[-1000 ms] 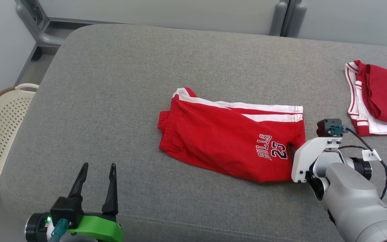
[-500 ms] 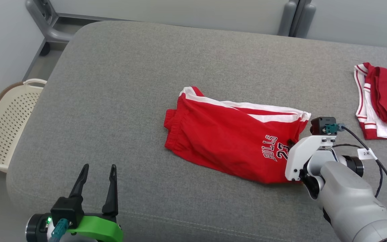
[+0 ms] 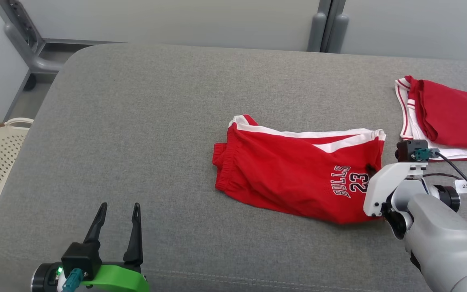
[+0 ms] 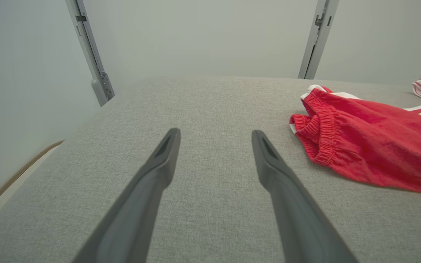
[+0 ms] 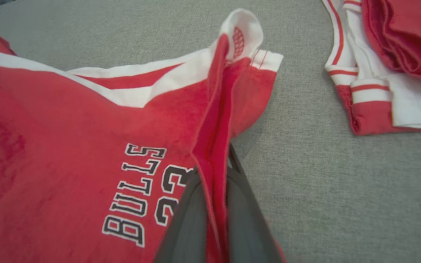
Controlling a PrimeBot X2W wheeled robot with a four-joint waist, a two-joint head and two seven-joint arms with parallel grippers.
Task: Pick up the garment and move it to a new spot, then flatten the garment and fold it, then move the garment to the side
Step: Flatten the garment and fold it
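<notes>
Grey cushion [image 3: 136, 121] carries the red shorts [image 3: 290, 178]. Our right fingers [image 5: 239, 190] have just clamped their hem, so we can lift; left fingers [image 3: 134, 235] wait wide.

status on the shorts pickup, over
Right gripper shut on hem of red shorts. Left gripper open, well apart from them. Second red garment lies to the right, not touching the shorts.
</notes>
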